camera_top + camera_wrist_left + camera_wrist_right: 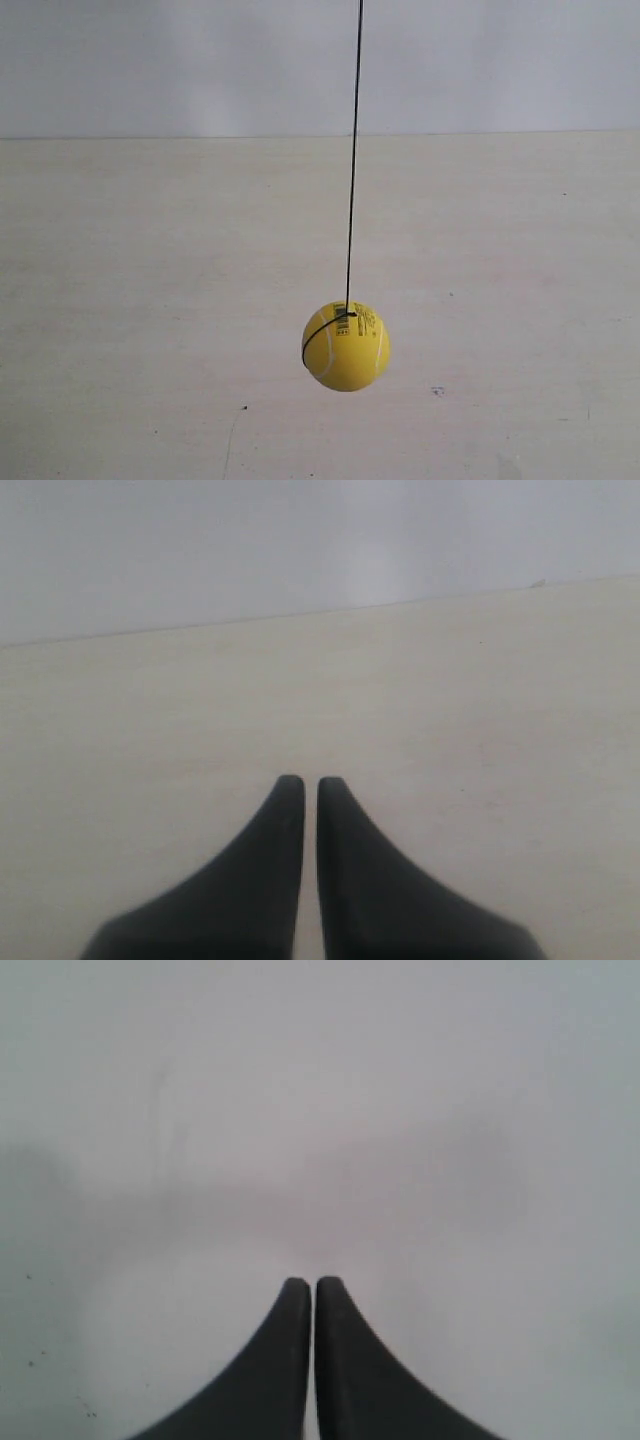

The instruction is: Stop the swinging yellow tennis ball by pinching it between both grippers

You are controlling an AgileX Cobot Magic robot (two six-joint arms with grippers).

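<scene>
**Ball hangs alone, both grippers closed on nothing**

The yellow tennis ball [346,350] hangs above the pale table [120,300], its dark label near the top and facing the exterior camera. The black string [352,160] runs nearly vertical, its upper end leaning slightly to that view's right. On the left gripper [310,783] and the right gripper [312,1284], the jaws are drawn together to a thin slit and hold nothing. Neither wrist view shows the ball.

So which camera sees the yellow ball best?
The exterior view. It shows the whole yellow tennis ball hanging on its black string, with its label and seams. The left wrist view shows only the left gripper, jaws together. The right wrist view shows only the right gripper, also shut. Neither shows the ball.
</scene>
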